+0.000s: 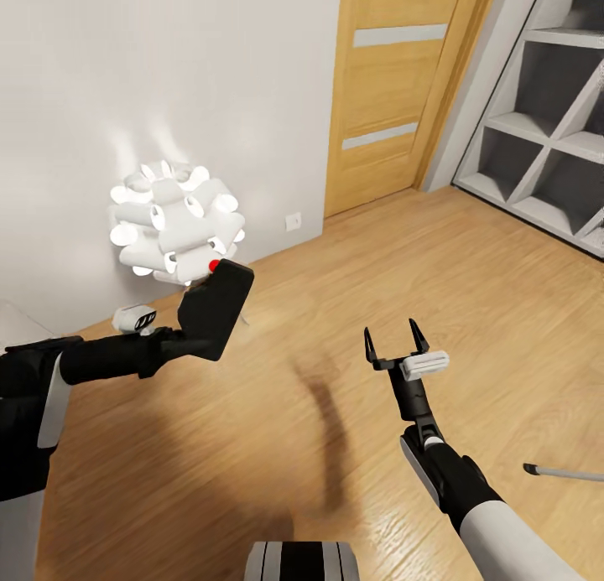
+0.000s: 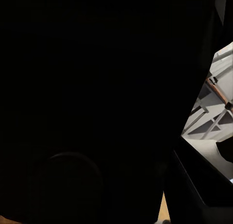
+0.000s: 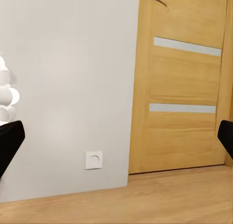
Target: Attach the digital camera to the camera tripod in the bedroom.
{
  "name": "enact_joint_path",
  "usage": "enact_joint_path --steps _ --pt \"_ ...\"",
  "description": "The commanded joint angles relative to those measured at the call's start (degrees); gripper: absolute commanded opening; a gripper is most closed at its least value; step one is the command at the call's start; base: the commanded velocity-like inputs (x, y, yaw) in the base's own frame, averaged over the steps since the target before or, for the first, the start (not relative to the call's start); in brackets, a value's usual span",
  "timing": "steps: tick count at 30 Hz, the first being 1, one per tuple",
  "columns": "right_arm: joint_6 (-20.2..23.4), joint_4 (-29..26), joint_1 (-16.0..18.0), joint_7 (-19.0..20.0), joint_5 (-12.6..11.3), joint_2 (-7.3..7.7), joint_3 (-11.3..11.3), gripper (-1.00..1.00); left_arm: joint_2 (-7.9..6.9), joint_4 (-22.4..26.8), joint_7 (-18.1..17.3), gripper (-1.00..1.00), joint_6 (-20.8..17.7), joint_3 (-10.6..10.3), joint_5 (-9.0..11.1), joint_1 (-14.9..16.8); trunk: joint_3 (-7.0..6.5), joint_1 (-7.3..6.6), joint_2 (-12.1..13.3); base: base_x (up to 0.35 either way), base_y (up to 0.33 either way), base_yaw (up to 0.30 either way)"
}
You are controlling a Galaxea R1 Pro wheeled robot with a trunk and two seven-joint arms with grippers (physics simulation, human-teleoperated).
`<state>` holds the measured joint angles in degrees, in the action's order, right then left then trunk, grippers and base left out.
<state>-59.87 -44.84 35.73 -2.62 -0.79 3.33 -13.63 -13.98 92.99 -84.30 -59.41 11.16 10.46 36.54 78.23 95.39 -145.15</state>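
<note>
The digital camera [image 1: 216, 308], a black box with a red button on top, hangs tilted above the wood floor at the left of the head view. My left gripper [image 1: 186, 339] is shut on its lower end. In the left wrist view the camera's dark body [image 2: 87, 98] blocks almost everything. My right gripper [image 1: 391, 329] stands open and empty over the floor at centre right, pointing at the wall and door; its black fingertips [image 3: 7, 141] frame the right wrist view. A thin silver rod with a black tip [image 1: 564, 472] reaches in from the right edge; I cannot tell whether it belongs to the camera tripod.
A glowing white cluster lamp [image 1: 176, 220] sits by the grey wall behind the camera. An oak door with frosted strips [image 1: 394, 86] is shut at the back. White cube shelves [image 1: 545, 128] line the right side. A wall socket [image 3: 94, 160] sits low beside the door. Open plank floor lies ahead.
</note>
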Motion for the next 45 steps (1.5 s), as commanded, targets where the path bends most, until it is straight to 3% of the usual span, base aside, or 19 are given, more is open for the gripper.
enact_joint_path --steps 1,8,14,17,21,22,24,36,40,41,45 --pt "-0.1 0.0 0.0 -0.3 -0.1 0.06 -0.3 1.00 0.01 0.0 -0.3 -1.00 -0.6 0.0 0.0 0.0 -0.19 -0.03 0.0 0.000 0.000 0.000" --pt "-0.1 0.1 0.0 -0.3 -0.2 0.02 0.1 1.00 0.38 0.0 -0.3 -1.00 -0.6 -0.3 0.0 0.0 -1.74 -0.21 0.1 0.000 0.000 0.000" --pt "9.3 -0.5 0.4 -1.5 -1.3 0.01 0.5 1.00 0.31 0.0 -0.2 -1.00 -0.6 -0.4 0.0 0.0 -3.07 -0.37 0.2 0.000 0.000 0.000" --pt "11.7 -0.7 0.5 -2.0 -2.2 0.01 0.5 1.00 0.29 0.0 -0.2 -1.00 -0.6 -0.4 0.0 0.0 -3.74 -0.45 0.2 0.000 0.000 0.000" --pt "18.4 -1.0 0.6 -3.7 -5.8 0.01 0.6 1.00 0.34 0.0 0.0 -1.00 -0.6 -0.4 0.0 0.0 -4.62 -0.55 0.3 0.000 0.000 0.000" --pt "22.2 -1.1 0.8 -4.6 -7.7 0.01 0.8 1.00 0.32 -0.1 0.1 -1.00 -0.6 -0.3 -0.1 0.0 -4.84 -0.58 0.3 0.000 0.000 0.000" --pt "26.6 -1.1 1.7 -5.1 -8.9 0.01 1.3 1.00 0.29 -0.1 0.1 -1.00 -0.6 -0.2 -0.1 0.0 -5.29 -0.63 0.3 0.000 0.000 0.000" --pt "43.9 -1.1 6.0 -6.3 -10.2 0.08 5.1 1.00 0.19 -0.2 1.4 -1.00 -0.6 -0.2 -0.2 0.0 -7.95 -0.94 0.5 0.000 0.000 0.000" --pt "47.7 -1.1 7.1 -7.0 -10.3 0.09 5.5 1.00 0.18 -0.2 2.6 -1.00 -0.6 -0.2 -0.2 0.0 -8.83 -1.04 0.5 0.000 0.000 0.000" --pt "51.0 -1.1 8.0 -7.2 -10.3 0.10 5.6 1.00 0.18 -0.2 3.3 -1.00 -0.6 -0.2 -0.2 0.0 -9.05 -1.07 0.5 0.000 0.000 0.000" --pt "54.2 -1.1 8.8 -7.3 -10.3 0.10 5.7 1.00 0.08 -0.2 3.7 -1.00 -0.6 -0.2 -0.3 0.0 -9.94 -1.17 0.6 0.000 0.000 0.000"
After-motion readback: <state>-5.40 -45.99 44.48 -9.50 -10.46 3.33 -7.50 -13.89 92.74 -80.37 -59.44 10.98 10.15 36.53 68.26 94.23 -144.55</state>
